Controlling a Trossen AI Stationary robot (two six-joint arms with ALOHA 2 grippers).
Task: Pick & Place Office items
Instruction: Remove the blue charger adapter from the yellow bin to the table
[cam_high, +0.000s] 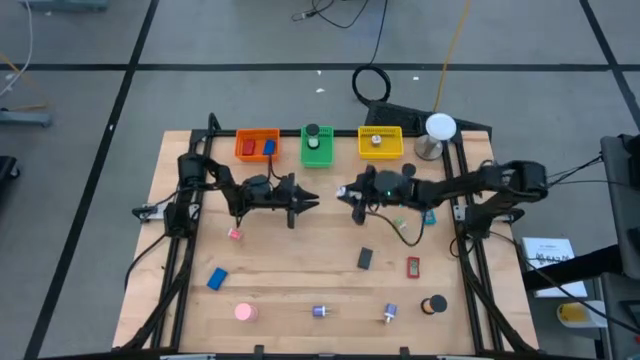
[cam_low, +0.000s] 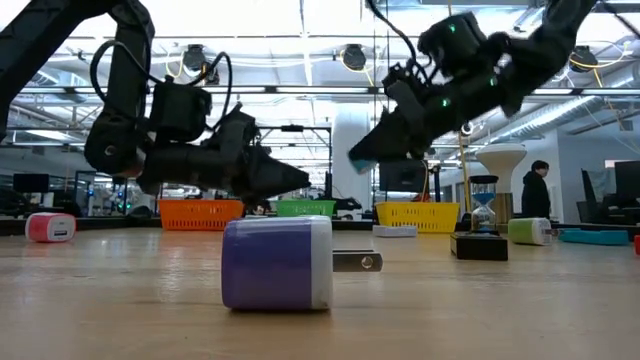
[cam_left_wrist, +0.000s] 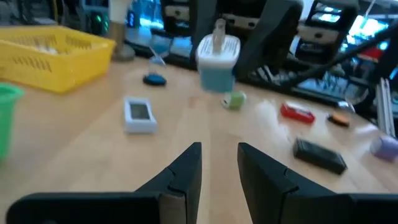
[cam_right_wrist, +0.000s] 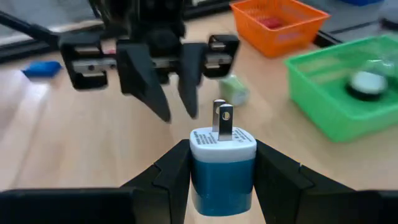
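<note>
Item: blue-and-white plug-in charger cube (cam_right_wrist: 222, 167), prongs up, pinched between the right gripper (cam_right_wrist: 222, 171) fingers, held aloft mid-desk, probably bound for a bin. Left gripper (cam_left_wrist: 219, 168) faces it (fingers slightly parted, holding nothing), likely awaiting a handover. Remaining pieces lie scattered across the wooden desk (cam_high: 300, 270).

Charger (cam_right_wrist: 222, 163) in my right jaws: no print I can read.
Paper sheet (cam_high: 548, 251) beside the table: dark marks, too small to read.
Bins: no labels.
</note>
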